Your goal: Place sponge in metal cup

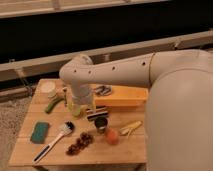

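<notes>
The teal-green sponge [39, 131] lies flat on the left part of the wooden table [125, 152]. The small dark metal cup [101, 124] stands upright near the table's middle, next to an orange fruit [112, 136]. My gripper [96, 113] hangs from the arm above and to the left of the metal cup, well to the right of the sponge. It holds nothing that I can see.
A black-and-white dish brush [52, 142] lies right of the sponge. A dark cluster of small pieces [80, 143], a white round tub [48, 88], a green vegetable [52, 105], a pale green cup [75, 109], a yellow box [125, 96] and a yellowish piece [131, 128] also sit on the table.
</notes>
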